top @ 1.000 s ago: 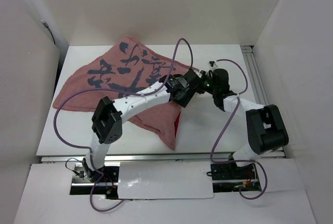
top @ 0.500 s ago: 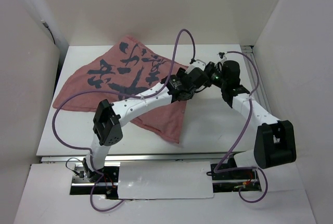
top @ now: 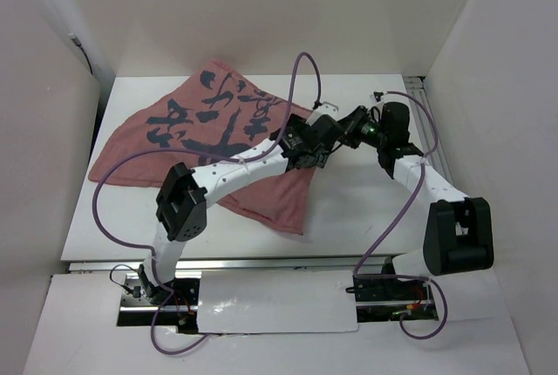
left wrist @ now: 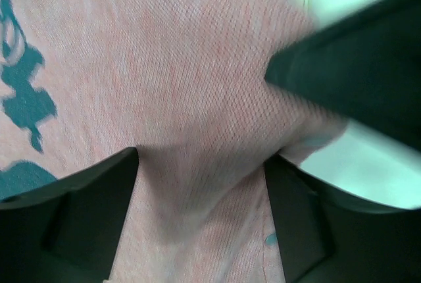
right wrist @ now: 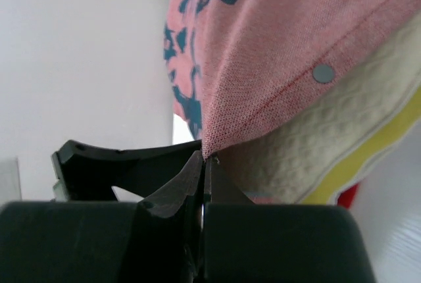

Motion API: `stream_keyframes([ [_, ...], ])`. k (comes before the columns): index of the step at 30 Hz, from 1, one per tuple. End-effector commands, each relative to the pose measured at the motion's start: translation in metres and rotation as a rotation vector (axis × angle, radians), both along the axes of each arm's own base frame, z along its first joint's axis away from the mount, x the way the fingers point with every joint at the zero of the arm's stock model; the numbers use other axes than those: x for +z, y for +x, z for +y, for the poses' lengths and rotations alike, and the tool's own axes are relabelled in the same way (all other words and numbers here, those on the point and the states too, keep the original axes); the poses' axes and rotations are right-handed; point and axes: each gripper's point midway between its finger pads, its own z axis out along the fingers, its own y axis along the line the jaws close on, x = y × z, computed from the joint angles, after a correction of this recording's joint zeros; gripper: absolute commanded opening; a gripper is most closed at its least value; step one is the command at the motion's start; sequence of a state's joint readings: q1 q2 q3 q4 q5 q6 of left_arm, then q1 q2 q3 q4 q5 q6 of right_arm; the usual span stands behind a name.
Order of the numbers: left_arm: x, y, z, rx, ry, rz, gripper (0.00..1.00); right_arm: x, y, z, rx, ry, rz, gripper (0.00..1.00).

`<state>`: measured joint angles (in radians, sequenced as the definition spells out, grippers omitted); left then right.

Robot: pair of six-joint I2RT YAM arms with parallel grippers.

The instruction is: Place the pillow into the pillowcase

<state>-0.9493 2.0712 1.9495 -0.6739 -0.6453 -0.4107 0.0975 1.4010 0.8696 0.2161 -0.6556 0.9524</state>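
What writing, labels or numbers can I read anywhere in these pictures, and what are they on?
Pillowcase: large dark brush-like characters that look like writing, but none can be read; in both wrist views they are cut off or blurred.
Pillow: no text on the part that shows.
Elsewhere: nothing readable.

The right arm (top: 423, 185) is nearly still, with the right gripper (right wrist: 204, 156) holding the pinched edge of the pillowcase (top: 174, 144) up. The left gripper (left wrist: 200, 158) is moving, its jaws spreading wider over the cloth.
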Motion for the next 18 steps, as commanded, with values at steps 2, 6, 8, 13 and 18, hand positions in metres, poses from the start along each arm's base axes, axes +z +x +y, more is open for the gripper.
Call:
stream_keyframes([
  [2,0.021,-0.016,-0.028,-0.1,-0.126,-0.061,1.0,0.03,0.001,0.006,0.041,0.042,-0.072,0.0],
  [6,0.022,-0.014,-0.035,-0.094,-0.142,-0.046,1.0,0.035,0.0,0.004,0.024,0.039,-0.082,0.0],
  [8,0.018,-0.016,-0.044,-0.122,-0.153,-0.019,1.0,0.031,0.002,-0.001,0.008,0.024,-0.071,0.0],
  [13,0.027,-0.026,-0.05,-0.143,-0.178,-0.027,1.0,0.028,0.008,-0.009,-0.012,0.007,-0.06,0.0],
  [18,0.032,-0.003,-0.024,0.04,-0.12,-0.16,0.96,0.039,-0.003,0.002,0.057,0.098,-0.073,0.0],
])
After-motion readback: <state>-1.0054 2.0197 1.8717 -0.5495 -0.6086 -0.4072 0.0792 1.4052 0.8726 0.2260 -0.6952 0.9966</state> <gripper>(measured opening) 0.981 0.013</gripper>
